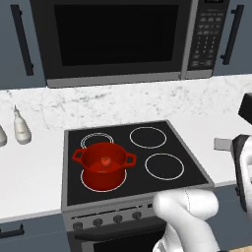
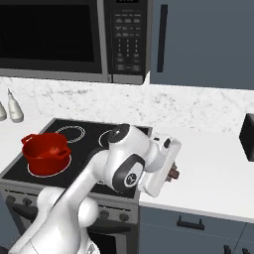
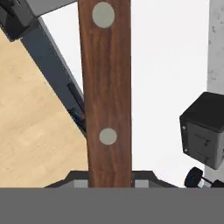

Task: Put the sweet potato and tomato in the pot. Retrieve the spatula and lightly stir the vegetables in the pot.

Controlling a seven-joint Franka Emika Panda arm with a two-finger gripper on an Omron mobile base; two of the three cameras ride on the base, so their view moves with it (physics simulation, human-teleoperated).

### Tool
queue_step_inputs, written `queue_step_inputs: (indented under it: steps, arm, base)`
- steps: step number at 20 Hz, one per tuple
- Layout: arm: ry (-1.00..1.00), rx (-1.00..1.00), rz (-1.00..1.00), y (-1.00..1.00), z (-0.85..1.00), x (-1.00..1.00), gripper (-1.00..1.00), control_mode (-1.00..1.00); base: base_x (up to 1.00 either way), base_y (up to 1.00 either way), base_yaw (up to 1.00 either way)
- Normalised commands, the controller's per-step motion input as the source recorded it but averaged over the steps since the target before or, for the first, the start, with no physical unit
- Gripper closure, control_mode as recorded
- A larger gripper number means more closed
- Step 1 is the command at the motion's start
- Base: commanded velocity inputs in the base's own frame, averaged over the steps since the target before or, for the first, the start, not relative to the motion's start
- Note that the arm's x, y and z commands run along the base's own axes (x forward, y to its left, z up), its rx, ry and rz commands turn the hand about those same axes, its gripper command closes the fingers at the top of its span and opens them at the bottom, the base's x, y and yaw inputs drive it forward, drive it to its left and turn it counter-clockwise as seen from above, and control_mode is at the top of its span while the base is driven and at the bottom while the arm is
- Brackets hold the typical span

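glossy round red pot (image 1: 104,165) with two loop handles on the near-left ring of the flat black stove (image 1: 187,165) — a small red tomato (image 1: 105,160) inside. gripper (image 3: 110,183) closed on the spatula (image 3: 107,94) by its brown wood-grain handle with two grey rivets, held over the white counter (image 2: 213,178) right of the stove. speckled marble backsplash (image 1: 123,101), dark microwave (image 1: 115,37) above, grey-blue cabinets.

I see the spatula (image 3: 106,87): its reddish-brown wooden handle runs straight up the middle from between the gripper (image 3: 110,183) jaws, which are closed on it, two grey rivets set along it. White counter (image 3: 162,65) behind. Black boxy appliance (image 3: 204,129) at right. Light wood floor (image 3: 30,122) and dark cabinet fronts (image 3: 54,72) at left.
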Motion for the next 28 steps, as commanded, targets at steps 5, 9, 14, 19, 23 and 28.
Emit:
queue_step_inputs:
  steps: [5,9,14,19,23,28]
  arm:
    - [0.05,-0.21,0.44,1.00,1.00,0.00,1.00,-1.00]
    - [0.01,-0.21,0.32,1.00,0.85,0.00,1.00,-1.00]
    - [0.00,-0.26,0.17,1.00,0.67,0.00,1.00,-1.00]
    - [0.00,-0.28,0.06,1.00,0.56,0.11,1.00,-1.00]
    - [0.00,-0.27,0.08,1.00,0.16,0.36,1.00,-1.00]
    - [0.00,-0.31,0.04,1.00,0.03,0.38,1.00,-1.00]
  base:
    - [0.00,0.00,0.00]
    - [0.00,0.00,0.00]
    - [0.00,0.00,0.00]
    - [0.00,0.00,0.00]
    - [0.00,0.00,0.00]
    - [0.00,0.00,0.00]
